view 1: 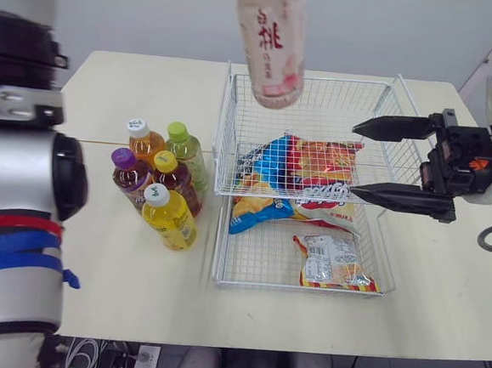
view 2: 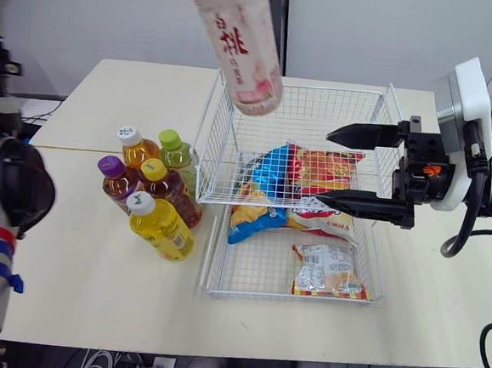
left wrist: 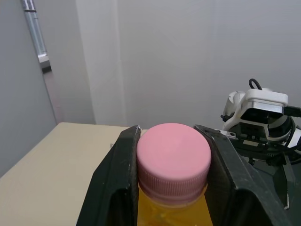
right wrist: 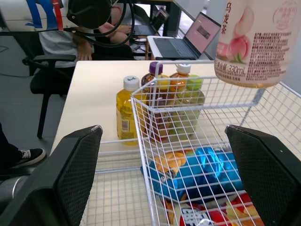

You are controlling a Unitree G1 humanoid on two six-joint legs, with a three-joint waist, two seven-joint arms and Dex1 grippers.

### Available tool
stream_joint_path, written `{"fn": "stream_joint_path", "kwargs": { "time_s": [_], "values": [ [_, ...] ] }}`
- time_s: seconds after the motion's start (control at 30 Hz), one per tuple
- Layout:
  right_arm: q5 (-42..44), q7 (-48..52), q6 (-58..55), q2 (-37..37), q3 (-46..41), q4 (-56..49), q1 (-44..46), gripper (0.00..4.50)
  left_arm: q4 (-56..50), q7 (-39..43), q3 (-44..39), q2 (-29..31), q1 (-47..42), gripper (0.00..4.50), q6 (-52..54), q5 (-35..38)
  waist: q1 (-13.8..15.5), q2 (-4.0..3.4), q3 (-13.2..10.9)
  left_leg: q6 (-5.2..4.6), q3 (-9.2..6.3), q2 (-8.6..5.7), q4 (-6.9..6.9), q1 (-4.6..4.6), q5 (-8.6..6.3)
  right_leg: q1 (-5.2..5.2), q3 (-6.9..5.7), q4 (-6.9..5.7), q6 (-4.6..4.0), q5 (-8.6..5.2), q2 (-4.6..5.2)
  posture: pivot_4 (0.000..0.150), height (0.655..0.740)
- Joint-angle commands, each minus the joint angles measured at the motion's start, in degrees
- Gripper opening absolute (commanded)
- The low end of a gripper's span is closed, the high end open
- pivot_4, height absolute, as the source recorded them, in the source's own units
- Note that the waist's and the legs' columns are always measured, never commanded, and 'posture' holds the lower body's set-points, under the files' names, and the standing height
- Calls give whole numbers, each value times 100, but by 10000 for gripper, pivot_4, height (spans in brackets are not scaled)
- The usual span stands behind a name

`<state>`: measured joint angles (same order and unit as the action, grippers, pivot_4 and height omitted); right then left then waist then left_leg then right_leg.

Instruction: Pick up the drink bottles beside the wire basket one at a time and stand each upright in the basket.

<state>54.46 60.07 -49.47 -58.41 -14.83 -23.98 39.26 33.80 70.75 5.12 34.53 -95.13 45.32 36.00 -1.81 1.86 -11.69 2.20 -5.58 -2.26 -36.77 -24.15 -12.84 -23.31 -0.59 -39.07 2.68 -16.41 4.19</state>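
Bottle neck under the pink cap (left wrist: 173,153) clamped tight in left claw (left wrist: 167,129). The peach-tea bottle (view 1: 270,41) hangs cap-up from it, high over the far-left part of the wire basket (view 1: 316,78), probably so it lands standing. Right claw (view 1: 355,158) spread wide, empty, over the basket's right side. Five bottles (view 1: 163,182) stand on the table (view 1: 118,80) left of the basket. Snack bags (view 1: 303,167) lie in a lower basket under it.

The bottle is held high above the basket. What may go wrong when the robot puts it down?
1. The left jaws grip the peach bottle only at its neck, so it may slip or swing.
2. The upper basket's floor is bare wire; set on it, the bottle may topple.
3. The open right jaws hover over the basket's right side and may be bumped.
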Motion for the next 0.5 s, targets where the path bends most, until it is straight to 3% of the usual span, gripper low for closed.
{"fn": "stream_joint_path", "kwargs": {
  "time_s": [0.03,0.33,0.5],
  "values": [
    [-4,-383,-91,-274,-555,-160,-76,45000,124,-130,-104,-542,-240,13628,-682,-317,16,-1,-1,-1,-2,0,-7,-6,0,1,-3,0,3,2,0,1500,7400],
    [-142,-723,-519,-1060,-1955,-84,-931,45000,1426,-441,-71,-1916,-333,13628,-2038,-1241,18,-6,-3,-7,5,-12,-22,-19,-1,-1,2,0,21,14,10,1500,7400],
    [33,-815,-676,-1125,-2376,-212,-1235,45000,2276,-658,-180,-2322,-558,13628,-2584,-1579,-2,-8,-4,-9,10,-12,-22,-19,-2,-1,4,0,22,14,10,1500,7400]
  ]
}}
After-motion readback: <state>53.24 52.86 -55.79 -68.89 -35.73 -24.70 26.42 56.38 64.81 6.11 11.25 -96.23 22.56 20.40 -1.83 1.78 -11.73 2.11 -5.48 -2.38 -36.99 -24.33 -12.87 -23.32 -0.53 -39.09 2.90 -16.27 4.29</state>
